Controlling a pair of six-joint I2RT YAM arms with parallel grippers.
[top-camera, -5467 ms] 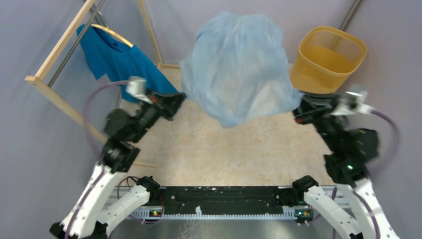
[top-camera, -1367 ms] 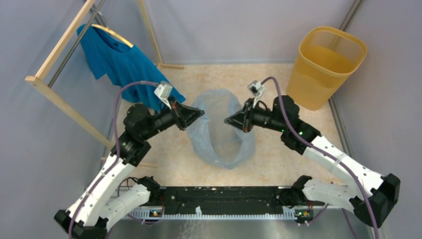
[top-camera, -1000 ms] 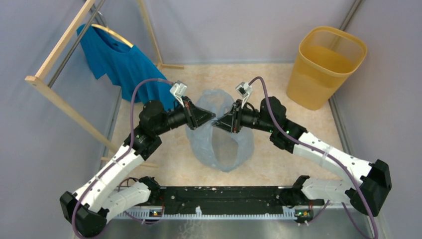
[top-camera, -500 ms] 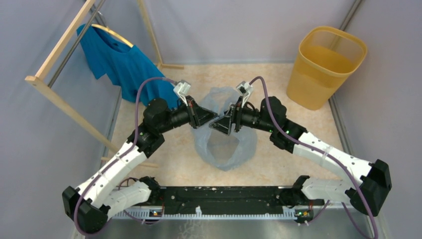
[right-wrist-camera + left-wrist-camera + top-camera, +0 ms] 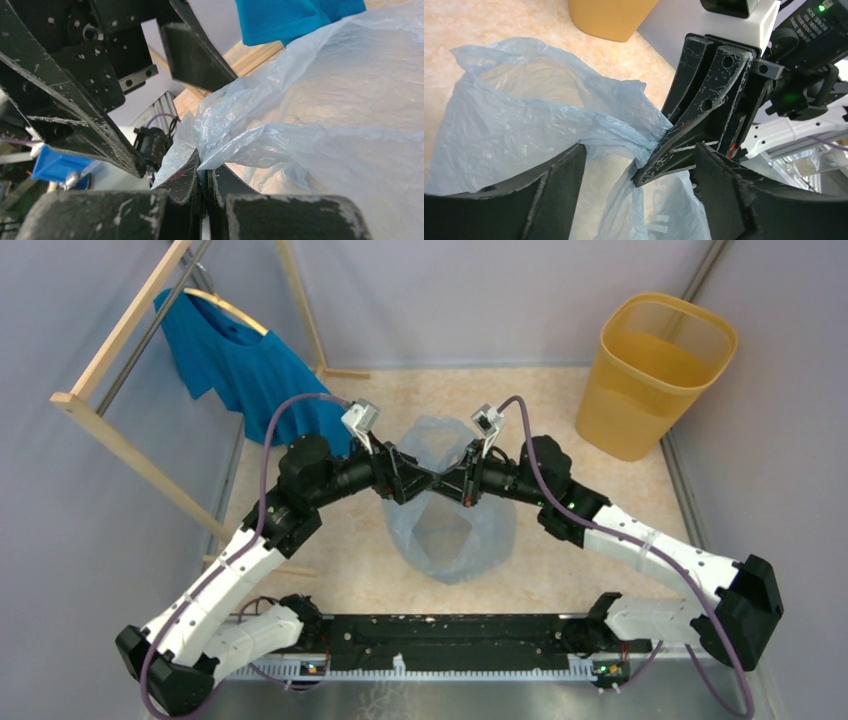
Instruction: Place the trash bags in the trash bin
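The two arms have drawn inward since a second ago, and the left tool (image 5: pixel 418 481) and right tool (image 5: pixel 448 483) now meet tip to tip above the middle of the trash bag (image 5: pixel 450 535). Earlier they stood apart at opposite sides of its wide mouth. That mouth has narrowed, and the film is gathered toward the meeting point. The bag itself hangs from the right tool above the bench (image 5: pixel 560 540), well apart from the trash bin (image 5: pixel 655 375), which stands unmoved at the far right corner.

The left wrist view shows the left tool's fingers (image 5: pixel 559 180) spread wide, with the right tool's tip between them. The right tool's fingers are pressed together on a twisted pinch of the pale film. The blue T-shirt (image 5: pixel 240 365) hangs on the wooden rack (image 5: pixel 110 350) as before.
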